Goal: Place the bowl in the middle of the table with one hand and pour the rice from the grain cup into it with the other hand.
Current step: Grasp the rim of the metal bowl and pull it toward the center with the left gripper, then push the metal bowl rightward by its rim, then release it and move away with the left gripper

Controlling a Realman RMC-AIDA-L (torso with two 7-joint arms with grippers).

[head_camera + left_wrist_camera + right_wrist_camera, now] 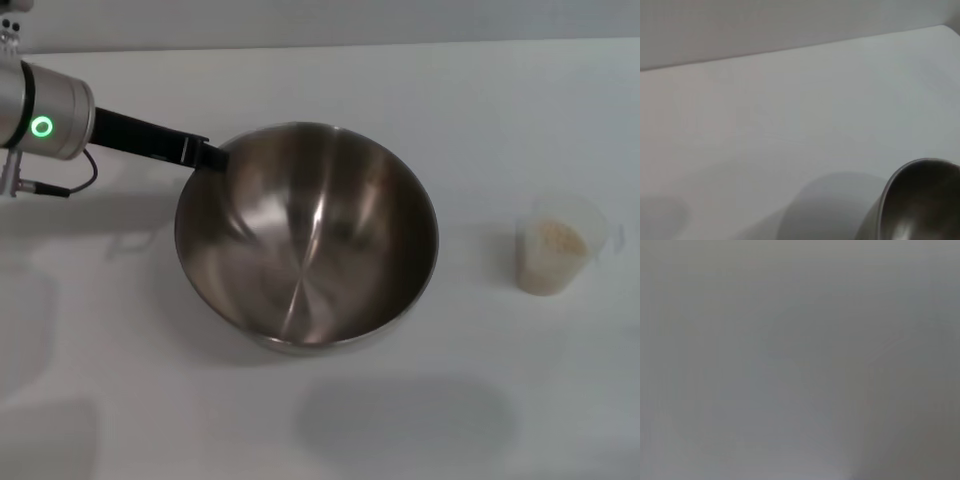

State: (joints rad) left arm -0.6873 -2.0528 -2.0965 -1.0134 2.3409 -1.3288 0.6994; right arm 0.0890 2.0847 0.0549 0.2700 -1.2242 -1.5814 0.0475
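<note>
The shiny steel bowl fills the middle of the head view, tilted, with its shadow on the white table below it. My left gripper reaches in from the left on its black fingers and is shut on the bowl's far-left rim. The bowl is empty. Part of the bowl shows in a corner of the left wrist view. To the right stands the clear grain cup, upright and holding the rice. The right gripper is out of view; its wrist view shows only plain grey.
The left arm's silver wrist with a green ring light sits at the far left. A pale wall runs along the table's far edge.
</note>
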